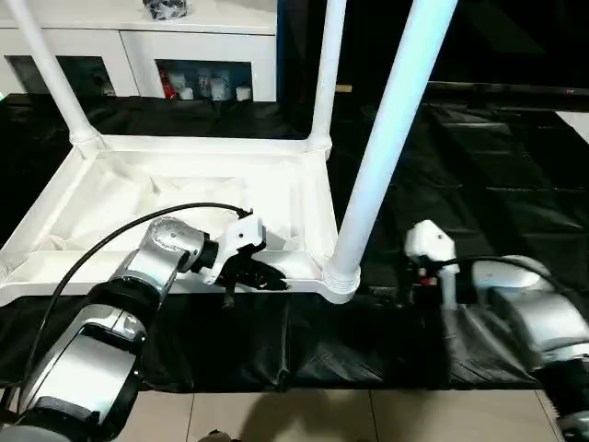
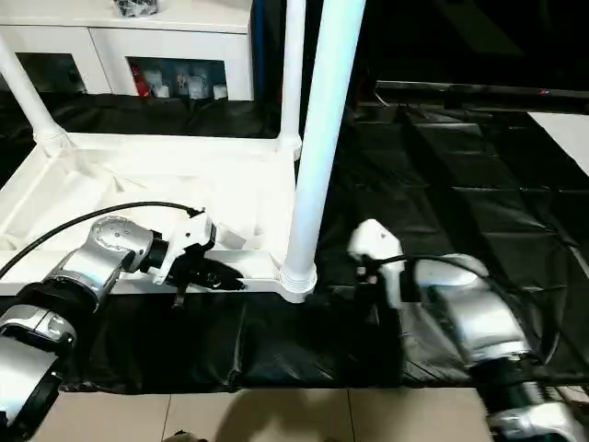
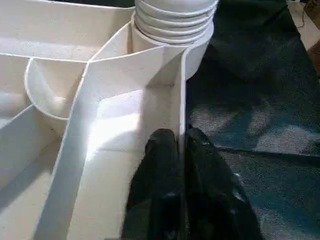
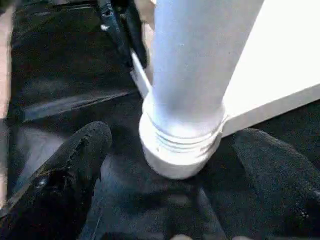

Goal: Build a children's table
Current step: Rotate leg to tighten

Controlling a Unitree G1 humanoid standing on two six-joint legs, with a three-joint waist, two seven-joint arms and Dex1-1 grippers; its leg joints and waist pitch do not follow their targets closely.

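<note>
The upturned tabletop [image 1: 304, 198] is smooth white plastic with a slight sheen, its ribs faintly grainy up close. The leg [image 1: 386, 129] in its near corner socket is the same glossy plastic. Beneath the tabletop lies a matt black woven sheet [image 1: 497, 184], creased. The forearms [image 1: 92, 354] look like brushed silver metal.
</note>
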